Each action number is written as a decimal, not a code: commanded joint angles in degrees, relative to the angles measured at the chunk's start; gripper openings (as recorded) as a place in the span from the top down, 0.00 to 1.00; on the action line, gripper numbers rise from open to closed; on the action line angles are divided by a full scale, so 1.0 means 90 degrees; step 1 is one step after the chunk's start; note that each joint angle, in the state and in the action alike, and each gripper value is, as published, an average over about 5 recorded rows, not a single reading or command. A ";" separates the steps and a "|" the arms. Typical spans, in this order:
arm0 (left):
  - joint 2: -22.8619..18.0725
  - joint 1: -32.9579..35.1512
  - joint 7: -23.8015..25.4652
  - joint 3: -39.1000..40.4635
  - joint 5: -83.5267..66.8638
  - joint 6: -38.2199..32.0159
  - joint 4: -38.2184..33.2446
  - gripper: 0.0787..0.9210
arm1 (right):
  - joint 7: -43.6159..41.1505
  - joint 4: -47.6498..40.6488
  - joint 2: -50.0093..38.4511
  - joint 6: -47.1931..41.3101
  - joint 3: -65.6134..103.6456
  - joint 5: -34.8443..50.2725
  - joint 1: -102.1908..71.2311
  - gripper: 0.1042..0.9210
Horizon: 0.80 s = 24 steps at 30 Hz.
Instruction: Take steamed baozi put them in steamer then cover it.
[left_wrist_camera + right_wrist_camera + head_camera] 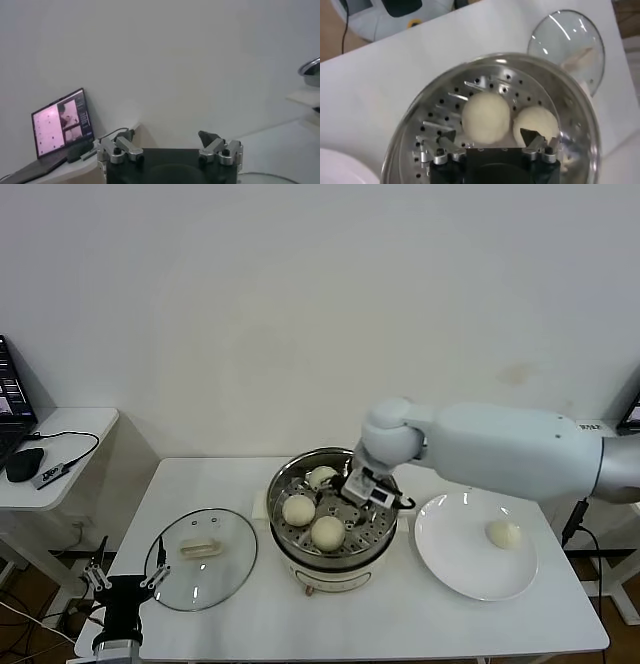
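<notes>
The steamer [290, 559] stands mid-table, its steel pot on a white base. Three cream-white baozi lie on its perforated tray [299, 509] [328, 532] [322, 477]. A fourth baozi [503, 533] lies on the white plate [460, 569] to the right. My right gripper [346, 500] reaches into the pot from the right. In the right wrist view it [487, 135] is open, its fingers standing apart on either side of one baozi [486, 118], with another baozi [536, 125] beside it. The glass lid [202, 556] lies flat on the table left of the steamer. My left gripper [125, 579] is open and held up at the table's front left corner.
A side table at the far left holds a laptop [60, 122], a mouse [24, 464] and a cable. The lid's rim [265, 177] and the steamer's edge [311, 70] show in the left wrist view. Bare table lies in front of the steamer and plate.
</notes>
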 commanded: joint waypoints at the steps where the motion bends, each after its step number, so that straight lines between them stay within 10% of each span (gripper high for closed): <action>1: 0.0056 -0.0009 0.0005 -0.0004 -0.0004 0.0005 0.0006 0.12 | -0.0264 -0.0025 -0.0882 -0.1053 0.0660 0.0299 0.0254 0.12; 9: 0.0207 -0.0031 0.0012 0.0016 -0.0012 0.0004 0.0042 0.12 | -0.0378 0.0225 -0.2526 -0.2387 0.1132 0.0824 -0.0076 0.12; 24: 0.0294 -0.0084 0.0057 0.0234 0.0036 0.0050 -0.0066 0.12 | -0.0503 -0.0228 -0.4181 -0.1981 0.2377 -0.0559 -0.2332 0.12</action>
